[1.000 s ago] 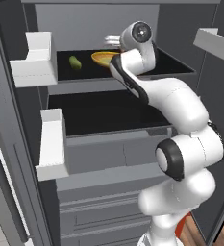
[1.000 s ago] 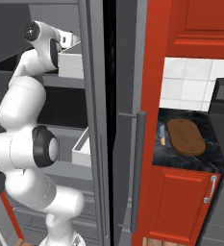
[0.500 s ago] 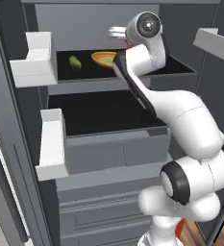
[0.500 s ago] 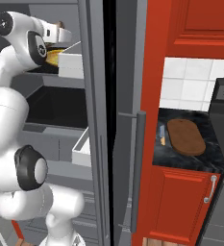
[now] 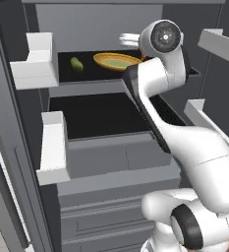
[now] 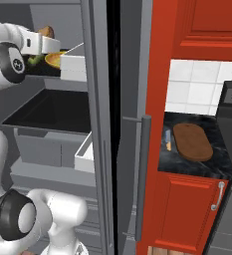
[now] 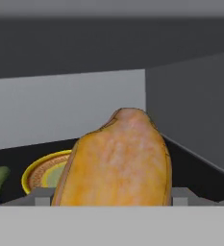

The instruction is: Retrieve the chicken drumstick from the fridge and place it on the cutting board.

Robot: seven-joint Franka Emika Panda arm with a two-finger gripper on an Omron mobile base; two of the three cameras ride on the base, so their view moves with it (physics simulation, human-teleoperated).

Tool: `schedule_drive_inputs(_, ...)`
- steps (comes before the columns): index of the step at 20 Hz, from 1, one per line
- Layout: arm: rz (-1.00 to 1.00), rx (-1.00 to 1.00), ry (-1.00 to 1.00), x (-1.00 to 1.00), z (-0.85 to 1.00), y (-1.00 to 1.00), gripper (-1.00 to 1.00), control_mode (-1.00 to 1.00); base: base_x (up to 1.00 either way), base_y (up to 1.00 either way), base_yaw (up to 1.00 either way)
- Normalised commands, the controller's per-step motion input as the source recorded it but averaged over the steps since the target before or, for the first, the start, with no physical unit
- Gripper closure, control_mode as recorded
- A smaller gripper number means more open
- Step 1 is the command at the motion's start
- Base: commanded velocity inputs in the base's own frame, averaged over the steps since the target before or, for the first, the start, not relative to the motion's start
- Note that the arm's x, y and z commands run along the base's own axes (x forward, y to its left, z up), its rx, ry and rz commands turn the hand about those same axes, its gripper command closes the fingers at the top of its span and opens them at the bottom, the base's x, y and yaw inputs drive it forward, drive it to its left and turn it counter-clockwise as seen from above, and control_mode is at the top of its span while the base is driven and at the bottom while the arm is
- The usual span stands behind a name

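the gripper (image 6: 42, 40) holds the chicken drumstick (image 7: 116, 161) closed between its fingers, above the yellow plate (image 5: 117, 61) inside the fridge (image 6: 100, 99). the cutting board (image 6: 192, 142) lies on the counter far to the arm's right.

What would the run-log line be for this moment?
phase: retrieval | gripper: shut on chicken drumstick, raised above yellow plate | fridge: open | cutting board: bare, on counter | green vegetable: on shelf
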Motion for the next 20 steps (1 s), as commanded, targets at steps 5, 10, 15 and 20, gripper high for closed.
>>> schedule_drive_inputs(5,-0.05,0.00,0.00,-1.00,0.09,0.00,1.00,-1.00,0.00,0.00,0.00)
schedule_drive_inputs(10,-0.06,0.00,0.00,-1.00,0.03,0.00,1.00,-1.00,0.00,0.00,0.00)
schedule_drive_inputs(15,0.01,0.01,0.19,-0.83,-0.02,0.00,1.00,-1.00,0.00,0.00,0.00)
schedule_drive_inputs(20,0.01,0.02,0.23,-0.73,-0.14,0.00,1.00,-1.00,0.00,0.00,0.00)
